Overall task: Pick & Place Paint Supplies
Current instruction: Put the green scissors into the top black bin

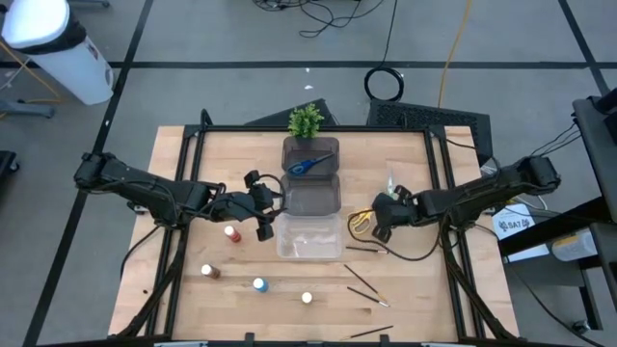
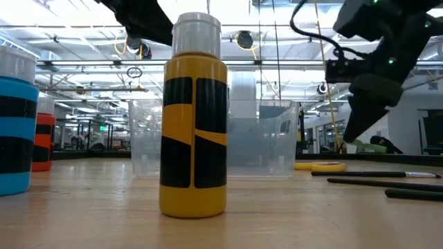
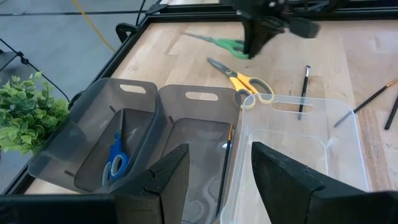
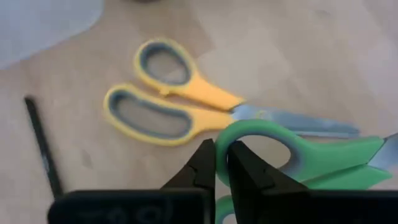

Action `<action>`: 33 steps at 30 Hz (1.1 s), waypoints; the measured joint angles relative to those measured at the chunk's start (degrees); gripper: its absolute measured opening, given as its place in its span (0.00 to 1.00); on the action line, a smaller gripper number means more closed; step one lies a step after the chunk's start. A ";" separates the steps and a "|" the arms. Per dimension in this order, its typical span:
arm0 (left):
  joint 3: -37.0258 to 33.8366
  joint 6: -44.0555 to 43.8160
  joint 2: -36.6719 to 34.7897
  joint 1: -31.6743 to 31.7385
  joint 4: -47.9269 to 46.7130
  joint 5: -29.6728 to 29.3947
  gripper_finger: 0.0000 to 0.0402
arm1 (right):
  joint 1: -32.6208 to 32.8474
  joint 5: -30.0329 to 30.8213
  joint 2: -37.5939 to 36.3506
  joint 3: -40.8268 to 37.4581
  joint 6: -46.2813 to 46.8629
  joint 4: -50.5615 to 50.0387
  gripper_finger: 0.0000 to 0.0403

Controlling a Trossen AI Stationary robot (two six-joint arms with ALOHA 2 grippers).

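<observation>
My right gripper (image 4: 215,163) is shut on the green-handled scissors (image 4: 323,162), just beside the yellow-handled scissors (image 4: 168,99), which lie flat on the table to the right of the clear bin (image 1: 310,236). My left gripper (image 3: 217,186) hangs open above the table left of the bins, with nothing between its fingers. The blue-handled scissors (image 3: 115,158) lie in the far dark bin (image 1: 310,154), and one brush (image 3: 225,163) lies in the middle dark bin. The red (image 1: 231,233), brown (image 1: 207,272), blue (image 1: 258,284) and yellow (image 1: 307,298) bottles stand upright near the front. Loose brushes (image 1: 364,280) lie at the front right. My right gripper pinches the rim of one green handle loop (image 4: 235,132) between its two fingertips, one finger inside the loop and one outside. The fingers slant down from above. The scissors lie about level, partly over the yellow scissors' blades; whether they are clear of the table I cannot tell.
Three bins stand in a row down the middle, two dark and one clear. A small green plant (image 1: 306,120) stands at the far edge behind them. A black frame runs round the table's edges.
</observation>
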 joint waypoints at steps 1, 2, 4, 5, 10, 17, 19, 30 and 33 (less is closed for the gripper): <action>0.00 0.00 0.00 0.00 0.04 0.00 0.46 | 0.44 -0.15 -0.30 0.00 -0.81 0.93 0.03; 0.00 0.00 0.00 0.01 0.04 0.00 0.46 | 0.85 -0.25 -0.74 -0.02 -1.69 2.02 0.03; 0.00 -0.13 0.00 0.00 0.19 0.00 0.46 | 1.61 -0.10 -2.17 0.06 -3.43 7.29 0.03; 0.00 -0.25 0.00 0.00 0.29 0.00 0.46 | 2.08 -0.07 -2.62 0.30 -4.33 10.34 0.03; 0.00 -0.02 0.45 0.00 1.73 0.06 0.46 | 4.09 -1.66 -4.28 0.14 -11.07 22.37 0.03; 0.00 2.78 1.74 0.53 6.74 2.09 0.46 | 5.61 -6.51 -4.68 0.23 -18.19 37.74 0.03; 0.00 3.92 2.96 0.99 10.15 4.99 0.46 | 6.14 -8.04 -4.55 0.25 -20.48 41.34 0.03; 0.00 6.33 9.51 8.49 32.67 25.83 0.46 | 10.54 -14.18 -4.59 0.26 -40.76 65.16 0.03; 0.00 4.90 9.49 11.94 37.54 34.38 0.46 | 11.84 -15.44 -4.55 0.28 -45.07 68.43 0.03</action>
